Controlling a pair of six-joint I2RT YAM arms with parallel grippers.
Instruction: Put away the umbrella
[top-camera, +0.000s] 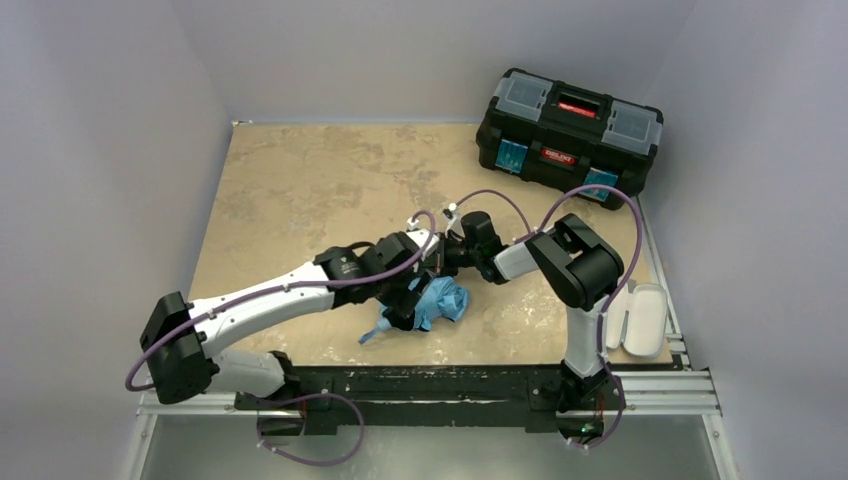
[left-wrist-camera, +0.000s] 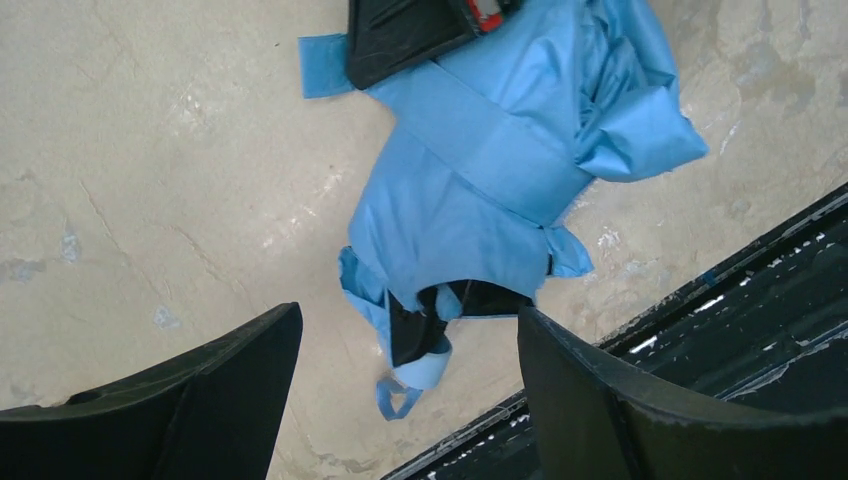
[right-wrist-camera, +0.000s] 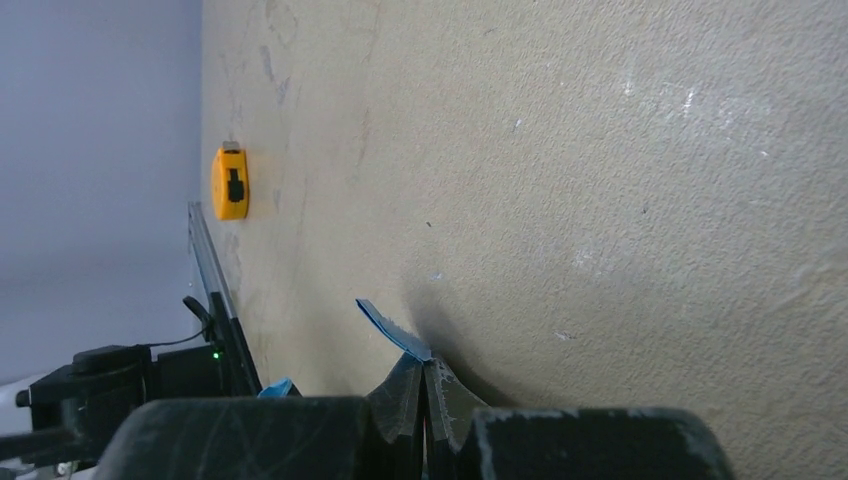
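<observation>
The umbrella (top-camera: 441, 300) lies folded on the table near the front edge, a light blue bundle with black showing at its handle end (left-wrist-camera: 480, 190). A small strap loop (left-wrist-camera: 400, 398) hangs from that end. My left gripper (left-wrist-camera: 408, 315) hovers over the handle end, open, with nothing between its fingers and not touching the fabric. My right gripper (right-wrist-camera: 425, 360) is shut on the tip of the umbrella's flat blue closing strap (right-wrist-camera: 390, 325) and is low over the table. In the left wrist view the same strap (left-wrist-camera: 322, 65) sticks out beside the right gripper (left-wrist-camera: 410, 35).
A black toolbox (top-camera: 568, 135) stands shut at the back right. A grey-beige oblong case (top-camera: 640, 320) lies at the right edge. A small orange tape measure (right-wrist-camera: 231, 182) lies by the table's rim. The black base rail (top-camera: 430, 385) runs along the front edge.
</observation>
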